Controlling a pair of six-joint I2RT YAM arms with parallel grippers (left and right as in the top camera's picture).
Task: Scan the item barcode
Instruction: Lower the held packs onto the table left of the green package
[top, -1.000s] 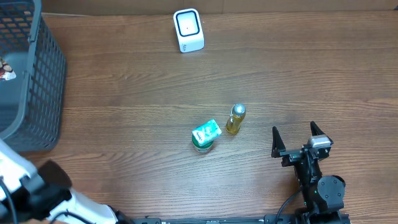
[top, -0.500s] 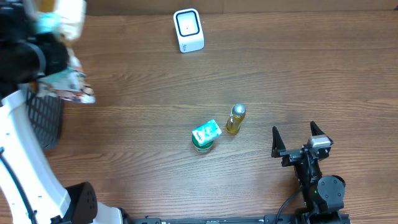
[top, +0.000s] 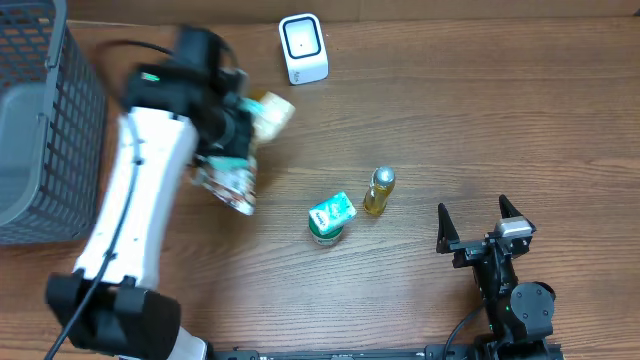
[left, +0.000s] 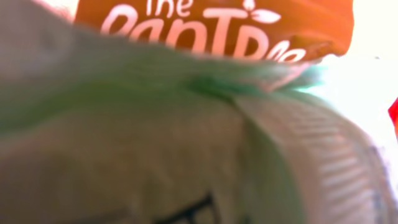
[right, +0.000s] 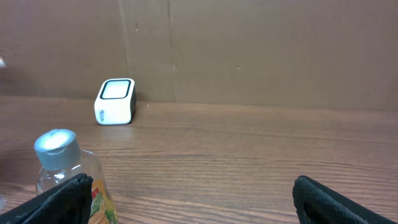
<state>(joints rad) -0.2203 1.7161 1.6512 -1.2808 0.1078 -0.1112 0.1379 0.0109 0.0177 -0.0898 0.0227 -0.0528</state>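
Snack pouch: probably light, limp, crinkly, slippery; you grip its middle; left gripper pinches it, right gripper spread wide.

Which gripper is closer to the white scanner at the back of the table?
Left. The left gripper, holding a snack packet, is left of the scanner and nearer the robot; the right gripper sits open far off to its right.

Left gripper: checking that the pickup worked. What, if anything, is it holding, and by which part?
The left gripper holds a packet by its middle; blur hides the exact spot.
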